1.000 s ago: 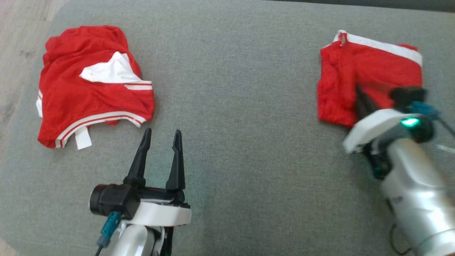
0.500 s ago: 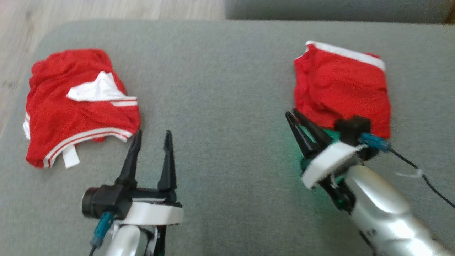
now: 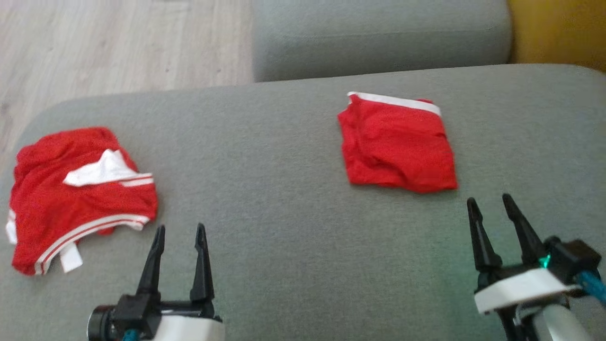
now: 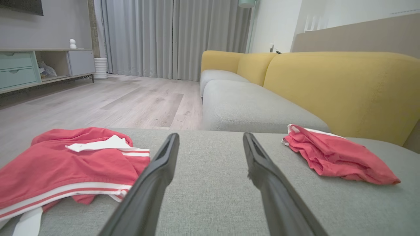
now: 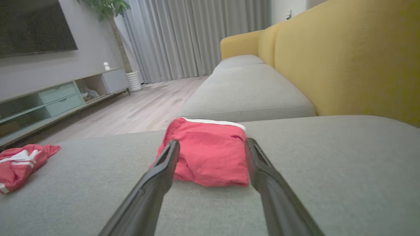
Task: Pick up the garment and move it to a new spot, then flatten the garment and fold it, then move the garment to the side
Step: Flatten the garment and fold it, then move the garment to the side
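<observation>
Closest to me, at the bottom of the head view, both arms hang low over the grey cushion [image 3: 293, 222]. The left end effector [image 3: 180, 228] at lower left has its two dark fingers spread apart with nothing between them, and the right end effector [image 3: 489, 200] at lower right is just as open and empty. Just beyond the right one, in the right-centre of the frame, lies the folded garment [image 3: 395, 144], a red pad resting flat on the cushion, apart from both arms. Its white waistband runs along the far edge, so the waist faces away from the robot and the folded edge faces the fingers. The pad is nearly square. I judge that its long axis lies along that band, across the frame, turned a little so the right end sits lower. The layers look puffy along the left and near sides, so the fold could slump open by itself. The right fingers point towards its near right corner, and a forward drift could catch the cloth and drag the fold apart. A crumpled garment [image 3: 80, 203] lies at the far left, close to the cushion's rounded edge, and a clumsy pull there might tip it towards the wooden floor [image 3: 118, 42]. Farther back come a second grey seat [image 3: 378, 38] and a yellow backrest [image 3: 558, 33].
</observation>
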Available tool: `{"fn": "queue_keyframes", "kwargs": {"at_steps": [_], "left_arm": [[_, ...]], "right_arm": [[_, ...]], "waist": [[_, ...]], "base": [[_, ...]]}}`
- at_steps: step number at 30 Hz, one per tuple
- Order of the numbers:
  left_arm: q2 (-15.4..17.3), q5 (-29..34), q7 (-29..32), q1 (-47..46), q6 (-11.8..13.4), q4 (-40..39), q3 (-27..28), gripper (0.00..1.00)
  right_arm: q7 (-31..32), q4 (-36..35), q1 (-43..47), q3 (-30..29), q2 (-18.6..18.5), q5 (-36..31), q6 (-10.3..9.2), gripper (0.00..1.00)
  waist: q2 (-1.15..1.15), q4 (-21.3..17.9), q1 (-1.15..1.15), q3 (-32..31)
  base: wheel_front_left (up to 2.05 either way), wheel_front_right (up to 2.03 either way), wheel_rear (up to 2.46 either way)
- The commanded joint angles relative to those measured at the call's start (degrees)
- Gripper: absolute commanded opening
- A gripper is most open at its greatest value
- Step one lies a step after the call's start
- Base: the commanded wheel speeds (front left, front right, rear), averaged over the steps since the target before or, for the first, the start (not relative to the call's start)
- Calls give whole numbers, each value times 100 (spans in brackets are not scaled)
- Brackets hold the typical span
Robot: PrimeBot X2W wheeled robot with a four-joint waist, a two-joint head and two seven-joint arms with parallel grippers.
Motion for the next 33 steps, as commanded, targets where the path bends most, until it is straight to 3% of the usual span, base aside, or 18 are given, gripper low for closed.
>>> {"fn": "queue_keyframes", "kwargs": {"at_steps": [1,10,33], "left_arm": [[-5,108,-29,-99,-14,-166,223,100],[-5,143,-29,45,-19,-34,285,100],[-5,236,-29,8,-80,38,234,100]], "right_arm": [[-61,-264,-99,17,12,-119,-4,100],[-62,-368,224,-18,220,-320,-4,100],[-62,-48,156,-25,238,-414,-4,100]], "waist": [[0,-127,2,-100],[0,-283,2,-178],[0,-202,2,-23]], "base": [[0,0,0],[0,0,0],[0,0,0]]}}
